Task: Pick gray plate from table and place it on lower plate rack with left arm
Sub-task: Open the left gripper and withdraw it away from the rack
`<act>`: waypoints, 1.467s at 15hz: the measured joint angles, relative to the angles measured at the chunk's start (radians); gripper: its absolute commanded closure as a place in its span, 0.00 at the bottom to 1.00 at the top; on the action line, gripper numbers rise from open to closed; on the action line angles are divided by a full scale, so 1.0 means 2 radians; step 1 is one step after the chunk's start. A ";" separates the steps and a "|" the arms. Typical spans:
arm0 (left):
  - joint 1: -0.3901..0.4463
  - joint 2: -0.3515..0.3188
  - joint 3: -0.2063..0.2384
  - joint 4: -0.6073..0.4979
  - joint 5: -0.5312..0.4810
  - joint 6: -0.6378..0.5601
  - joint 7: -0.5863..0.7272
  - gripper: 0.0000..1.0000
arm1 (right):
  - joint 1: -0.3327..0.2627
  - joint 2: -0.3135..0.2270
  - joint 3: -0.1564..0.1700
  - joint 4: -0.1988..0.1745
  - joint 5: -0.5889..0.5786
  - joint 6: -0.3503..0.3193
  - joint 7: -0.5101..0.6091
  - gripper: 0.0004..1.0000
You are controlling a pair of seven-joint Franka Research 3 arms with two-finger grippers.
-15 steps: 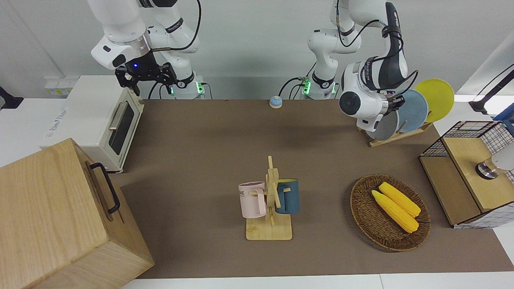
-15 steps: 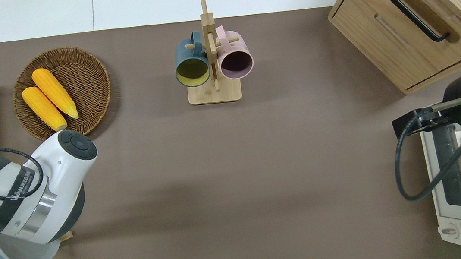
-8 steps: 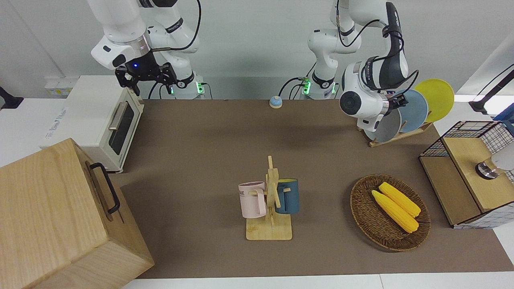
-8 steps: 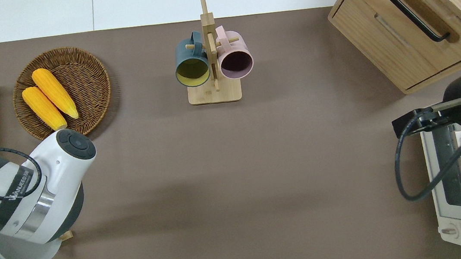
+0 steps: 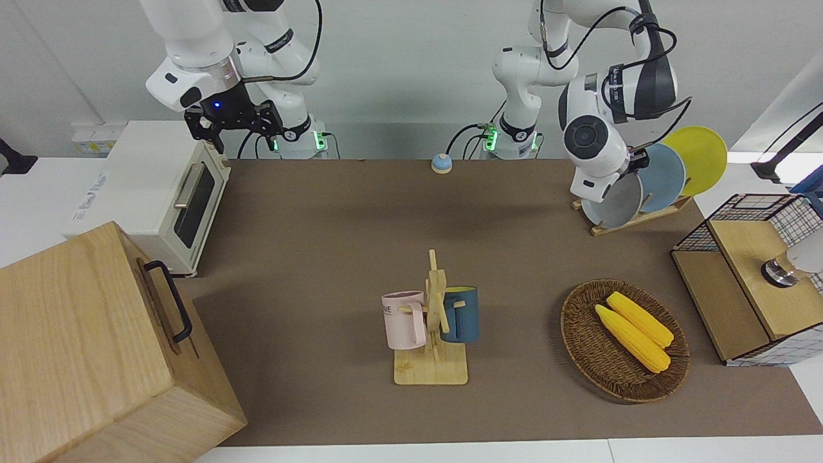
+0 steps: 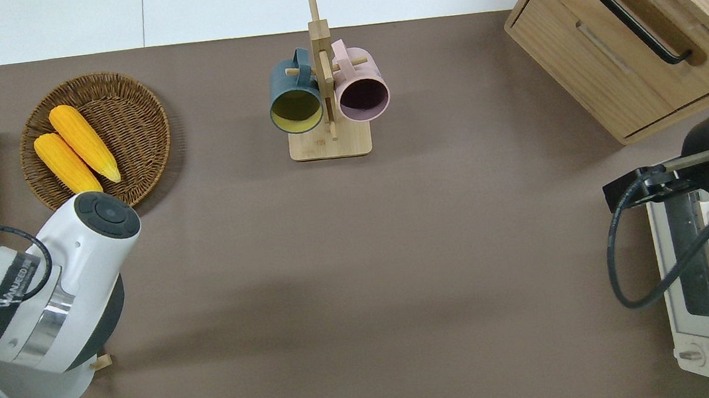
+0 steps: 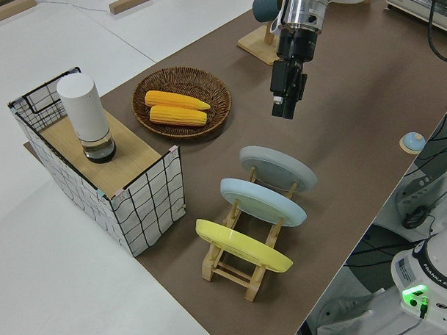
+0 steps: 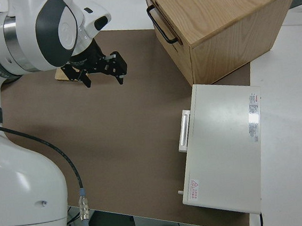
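The gray plate [image 7: 278,168] leans in the lower plate rack [image 7: 245,273], in the slot at its lower end; it also shows in the front view [image 5: 614,202] and the overhead view [image 6: 43,395]. My left gripper [image 7: 282,110] hangs up in the air beside the rack, apart from the plate, open and empty. The left arm's wrist covers part of the plate in the overhead view. The right arm is parked, its gripper [image 8: 102,75] open and empty. The table [image 5: 321,225] is brown.
A light blue plate [image 5: 662,177] and a yellow plate [image 5: 697,157] lean in the same rack. A wicker basket with corn [image 5: 624,341], a mug stand [image 5: 434,321], a wire crate [image 5: 752,276], a toaster oven [image 5: 161,193] and a wooden cabinet [image 5: 96,347] stand around.
My left gripper has let go of the gray plate's rim and risen away from it. The plate stays in the rack. The right arm has not moved.
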 measured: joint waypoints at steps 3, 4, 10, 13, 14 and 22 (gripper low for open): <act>0.009 -0.001 0.004 0.038 -0.077 0.000 0.029 0.01 | 0.000 0.000 0.000 0.000 0.000 0.000 0.000 0.02; 0.016 -0.001 0.005 0.051 -0.105 0.000 0.036 0.00 | 0.000 0.000 0.000 0.000 0.000 0.000 0.000 0.02; 0.049 -0.002 0.008 0.120 -0.231 0.003 0.073 0.00 | 0.000 0.000 0.000 0.000 0.000 0.000 0.000 0.02; 0.053 -0.002 0.008 0.143 -0.268 0.006 0.092 0.00 | 0.000 0.000 0.000 0.000 0.000 0.000 0.000 0.02; 0.053 -0.002 0.008 0.149 -0.272 0.006 0.094 0.00 | 0.000 0.000 0.000 0.000 0.000 0.000 0.000 0.02; 0.053 -0.002 0.008 0.187 -0.303 0.009 0.112 0.00 | 0.000 0.000 0.000 0.000 0.000 0.000 0.000 0.02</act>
